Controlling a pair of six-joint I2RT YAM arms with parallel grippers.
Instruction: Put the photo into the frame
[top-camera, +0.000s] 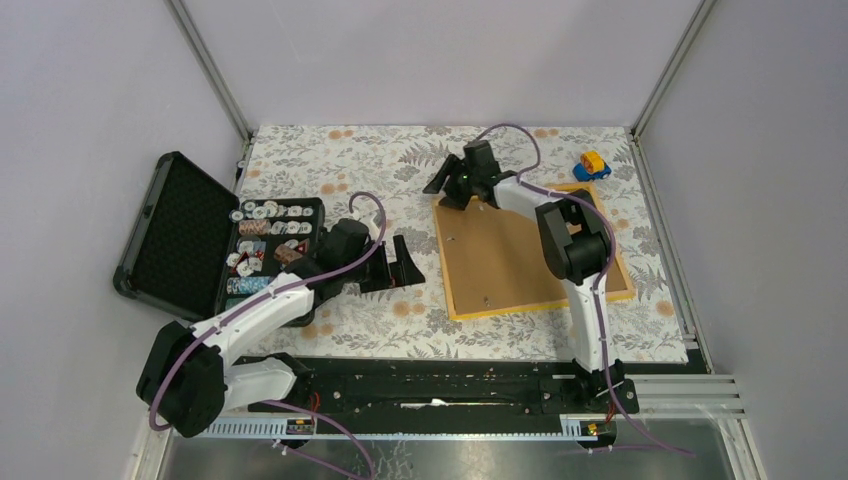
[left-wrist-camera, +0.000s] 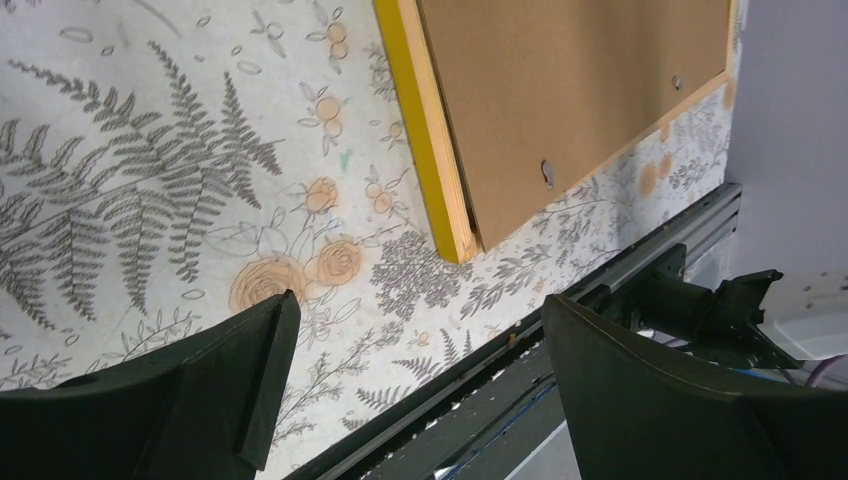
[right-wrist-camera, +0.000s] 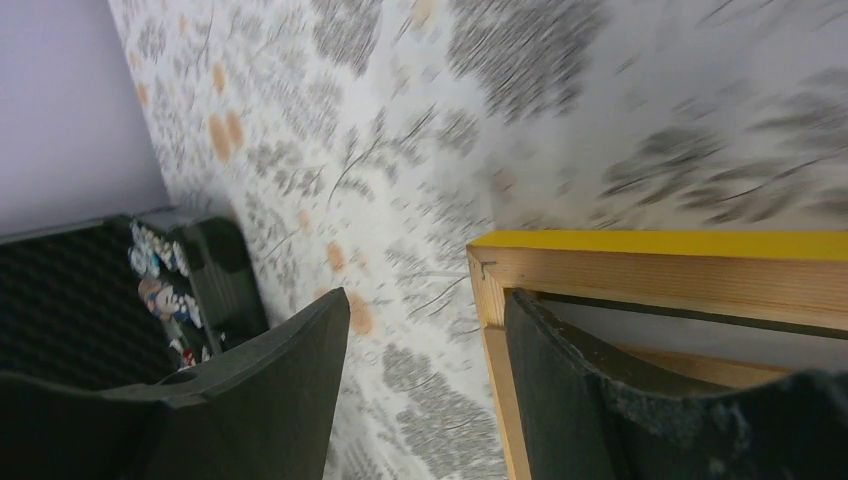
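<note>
**Left gripper wide and empty; right gripper astride the frame's far corner**

Nearest you, the left gripper (left-wrist-camera: 417, 310) hangs just above the flowered tabletop (top-camera: 380, 165). Its jaws are at full spread with nothing between them, and it points at the near-left corner of the frame (left-wrist-camera: 420, 120), probably so that it can steady or take that corner.

The frame lies face down with its yellow edge outward and the brown backing sheet (top-camera: 500, 255) seated in its back. That is likely how it must lie for anything to go in from behind.

Farther out, your right gripper (right-wrist-camera: 425, 300) stands partly open over the far-left corner. One finger is outside the rail with a clear gap of tabletop between them, and the other is inside the rail, over the back. It clamps nothing yet.

You cannot make out the photo for certain in any view. A pale strip shows just inside the rail by the right gripper, but I cannot tell whether that is its white back.

Beyond the frame's far-right corner sits a small toy car (top-camera: 592, 165).
</note>
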